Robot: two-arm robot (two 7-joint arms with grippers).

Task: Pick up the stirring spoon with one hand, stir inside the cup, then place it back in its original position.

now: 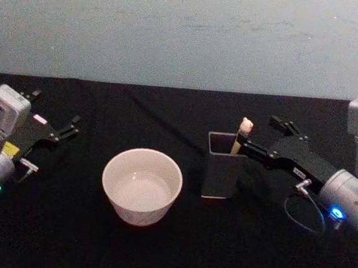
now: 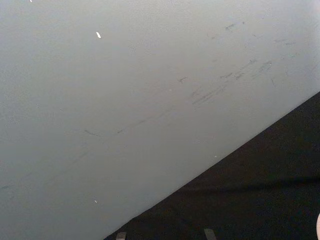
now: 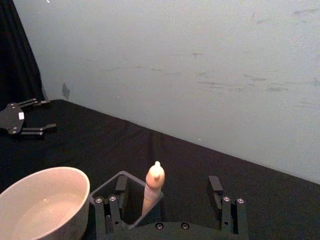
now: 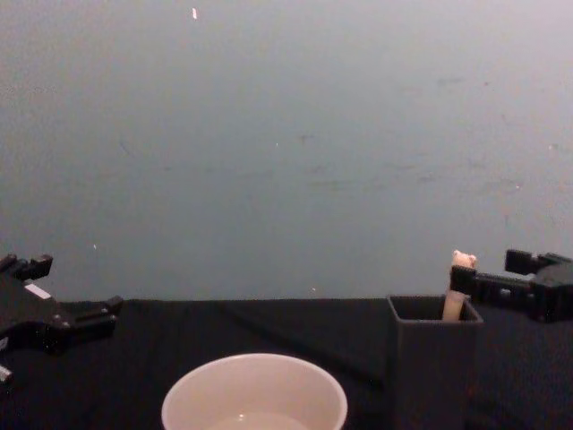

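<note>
The stirring spoon (image 1: pixel 244 133) stands upright in the dark grey square holder (image 1: pixel 220 167), its original position, with only the beige handle and bear head sticking out; its bowl is hidden inside. My right gripper (image 1: pixel 257 134) reaches in from the right, open, one finger on each side of the handle and neither touching it. In the right wrist view the spoon (image 3: pixel 153 186) rises between the fingers (image 3: pixel 120 186) above the holder (image 3: pixel 114 186). The cream cup (image 1: pixel 141 185) sits to the left of the holder. My left gripper (image 1: pixel 54 113) rests open at the far left.
A black cloth (image 1: pixel 164 256) covers the table, with a pale wall (image 1: pixel 191 31) close behind it. A cable loop (image 1: pixel 304 218) hangs beside my right wrist. The cloth is bare between the cup and the left gripper.
</note>
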